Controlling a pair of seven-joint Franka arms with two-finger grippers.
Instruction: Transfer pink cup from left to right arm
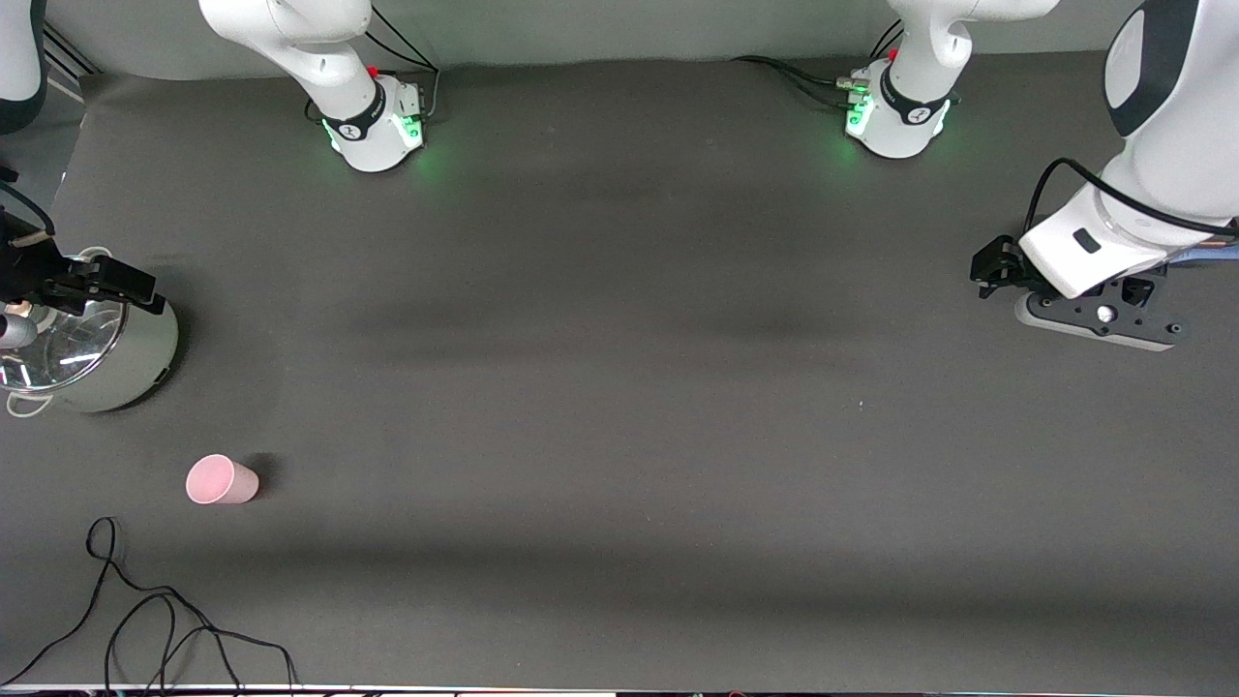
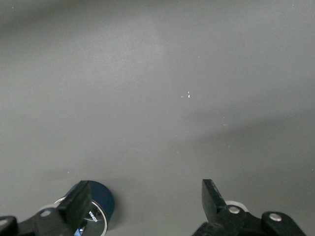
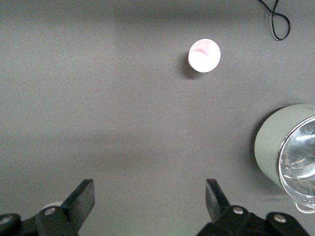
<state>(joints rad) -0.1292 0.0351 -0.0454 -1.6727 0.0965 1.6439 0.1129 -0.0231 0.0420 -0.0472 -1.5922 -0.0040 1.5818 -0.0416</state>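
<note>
Though the task began with the left gripper (image 1: 987,271), the pink cup (image 1: 222,480) stood upright on the tabletop (image 1: 619,436) near the right gripper (image 1: 116,281); both had fingers spread, empty.

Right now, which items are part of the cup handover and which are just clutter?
Job:
pink cup, upright on the table at the right arm's end
left gripper, open, waiting over bare table
right gripper, open, over the table near the pot

Clutter:
steel pot
black cable
</note>
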